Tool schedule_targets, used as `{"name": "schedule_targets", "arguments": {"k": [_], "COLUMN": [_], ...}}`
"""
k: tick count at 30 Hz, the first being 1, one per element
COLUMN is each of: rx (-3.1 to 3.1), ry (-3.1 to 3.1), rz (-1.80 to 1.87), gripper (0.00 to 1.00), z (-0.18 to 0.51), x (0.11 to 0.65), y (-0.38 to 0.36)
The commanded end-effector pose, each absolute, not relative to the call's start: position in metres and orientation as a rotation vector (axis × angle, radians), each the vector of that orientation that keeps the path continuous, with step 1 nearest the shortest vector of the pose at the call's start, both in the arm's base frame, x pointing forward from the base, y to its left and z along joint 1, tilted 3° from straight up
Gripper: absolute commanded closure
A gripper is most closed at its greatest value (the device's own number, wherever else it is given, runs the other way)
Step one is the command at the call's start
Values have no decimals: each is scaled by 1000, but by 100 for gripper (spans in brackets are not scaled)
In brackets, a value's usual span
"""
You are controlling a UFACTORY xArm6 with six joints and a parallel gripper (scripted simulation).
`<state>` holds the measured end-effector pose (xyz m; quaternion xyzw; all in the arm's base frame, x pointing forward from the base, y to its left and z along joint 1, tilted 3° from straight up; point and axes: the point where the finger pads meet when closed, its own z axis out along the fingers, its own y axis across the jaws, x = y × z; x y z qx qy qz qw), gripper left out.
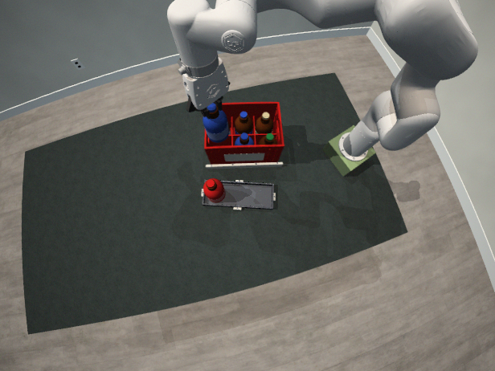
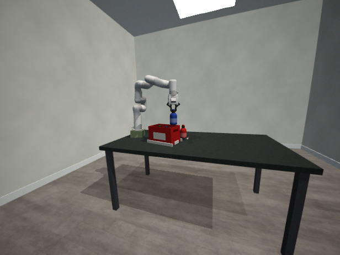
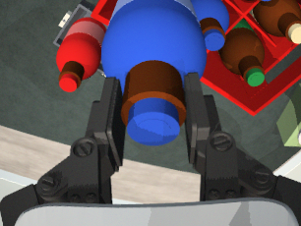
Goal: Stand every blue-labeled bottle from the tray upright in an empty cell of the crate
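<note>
Gripper (image 3: 153, 126) pointing straight down, its two dark fingers clamped on the brown neck of a blue-labelled bottle (image 1: 215, 124), which hangs upright above the left end of the red crate (image 1: 244, 152), its base at about rim height. The crate is a grid of six cells; four hold three brown bottles with blue, cream and green caps and a blue-labelled one with a blue cap, and the two left cells appear free, though the held bottle hides them in the top view. A red bottle (image 1: 213, 189) stands upright at the left end of the grey tray (image 1: 257, 196), which lies just in front of the crate and otherwise holds no bottles. To do this step well, centre the bottle over one free cell, clear of the dividers and the outer wall, and lower it straight, without tilt, until its base rests on the crate floor; only then release and rise vertically, so that neither the bottle nor the crate is dragged. Contact with the rim could tip the bottle or shift the crate. The work surface is a dark table (image 2: 248, 149) on black legs; the arm stands on a green base (image 1: 336, 158) at its far edge. The room has pale walls, a white skirting, a grey wood-patterned floor and one ceiling light.
</note>
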<state>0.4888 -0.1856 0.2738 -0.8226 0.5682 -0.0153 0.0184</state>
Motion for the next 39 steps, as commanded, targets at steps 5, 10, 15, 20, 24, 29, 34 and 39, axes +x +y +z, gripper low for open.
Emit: {"name": "schedule_targets", "arguments": {"k": [5,10,15,20,24,29,34,39], "rx": [-2553,-2553,-2553,-2553,-2553,-2553,-2553,-2553], "ry": [1764,1764,1764,1764,1764,1764,1764,1764], "rz": [-56,-56,-56,-56,-56,-56,-56,-56], "gripper": [100,100,100,100,100,100,100,100], "z": [276,275,272,268,263,260,253,248], "x": [490,490,490,490,490,491,491,491], "y": [-186,-186,-186,-186,-186,-186,-186,-186]}}
